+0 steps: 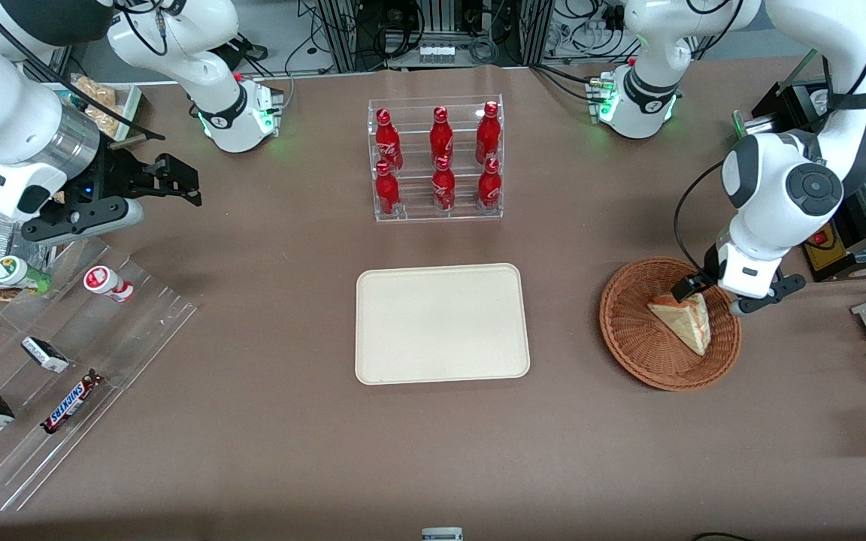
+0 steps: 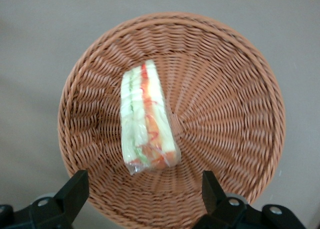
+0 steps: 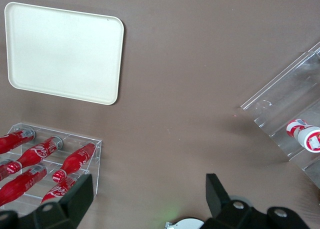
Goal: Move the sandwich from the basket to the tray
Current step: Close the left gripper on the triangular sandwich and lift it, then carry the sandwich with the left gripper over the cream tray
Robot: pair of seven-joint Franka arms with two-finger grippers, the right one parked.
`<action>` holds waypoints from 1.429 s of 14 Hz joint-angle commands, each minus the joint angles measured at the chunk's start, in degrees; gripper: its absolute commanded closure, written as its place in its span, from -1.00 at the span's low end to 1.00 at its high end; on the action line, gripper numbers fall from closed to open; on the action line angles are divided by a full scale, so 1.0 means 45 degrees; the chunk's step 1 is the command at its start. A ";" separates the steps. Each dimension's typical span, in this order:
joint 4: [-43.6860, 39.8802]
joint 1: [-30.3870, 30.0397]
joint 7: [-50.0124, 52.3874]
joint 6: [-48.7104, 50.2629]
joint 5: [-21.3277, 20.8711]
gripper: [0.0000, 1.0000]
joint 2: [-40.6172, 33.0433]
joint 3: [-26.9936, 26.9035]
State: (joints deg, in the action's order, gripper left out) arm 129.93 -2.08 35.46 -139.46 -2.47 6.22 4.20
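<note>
While the sandwich (image 1: pixel 682 319) lies wrapped in the basket (image 1: pixel 640 346), the gripper (image 1: pixel 711 294) hangs well above it with its jaws spread wide, one finger (image 2: pixel 75 189) on each side of the wedge and neither touching it. Well apart, toward the table's middle, sits the tray (image 1: pixel 440 323), nearer the front camera than a rack of red bottles (image 1: pixel 437 159).

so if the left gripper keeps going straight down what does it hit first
Probably the sandwich in the basket: the open left gripper points down at it, though near one end, so it may meet wicker instead.
</note>
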 commanded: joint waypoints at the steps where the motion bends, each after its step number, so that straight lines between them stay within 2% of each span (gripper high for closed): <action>1: -0.0239 -0.0260 0.2581 -0.0531 -0.0037 -1.00 0.0628 0.0082; 5: -0.0317 -0.0689 0.3116 -0.1231 0.0059 -1.00 0.1448 0.0082; 6: -0.0395 -0.0690 0.3445 -0.1719 0.0099 -0.88 0.1856 0.0082; 7: -0.0473 -0.0690 0.4145 -0.2091 0.0061 -0.49 0.2112 0.0082; 9: -0.0474 -0.0671 0.4756 -0.2212 0.0002 0.55 0.2212 0.0102; 10: -0.0454 -0.0651 0.4757 -0.2154 0.0002 0.81 0.2173 0.0102; 12: -0.0571 -0.0534 0.4912 -0.1921 0.0021 0.85 0.2057 0.0199; 15: -0.2672 -0.0049 0.4894 0.0863 0.0021 0.88 0.2152 0.0706; 17: -0.4177 0.0945 0.4719 0.2216 0.0021 0.87 0.2560 0.0727; 20: -0.5627 0.2936 0.4738 0.2592 -0.0037 0.85 0.3459 0.0727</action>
State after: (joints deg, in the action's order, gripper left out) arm 110.18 5.67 55.97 -129.38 -2.43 17.25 7.88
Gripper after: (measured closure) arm 0.850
